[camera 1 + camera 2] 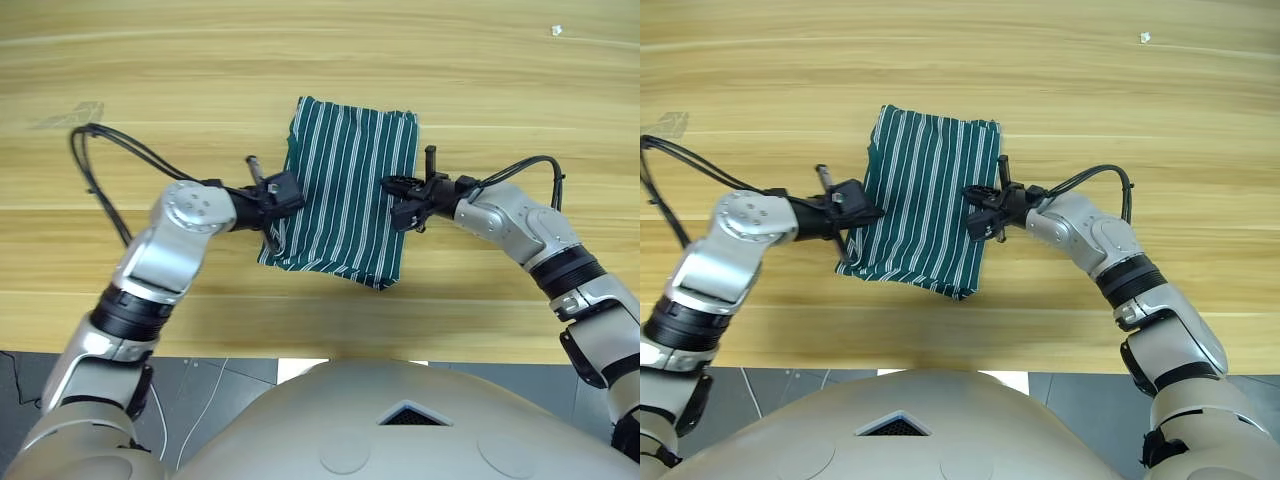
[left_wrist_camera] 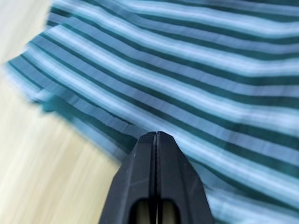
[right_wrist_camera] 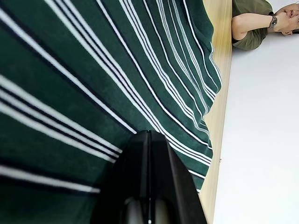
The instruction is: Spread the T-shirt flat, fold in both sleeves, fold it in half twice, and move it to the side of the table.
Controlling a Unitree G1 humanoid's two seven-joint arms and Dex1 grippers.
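A dark grey floor (image 1: 225,375) shows under the near edge of the bench. On the light wood bench (image 1: 520,110) lies one T-shirt (image 1: 345,190). It is green with thin white stripes and is folded into a small block near the middle. Two tools sit at it, one on each side. The left tool (image 2: 156,140) is at the shirt's left edge, its two fingers pressed tight together with no cloth seen between them. The right tool (image 3: 148,140) is at the right edge, closed the same way. Far back on the right lies one tiny white scrap (image 1: 557,30).
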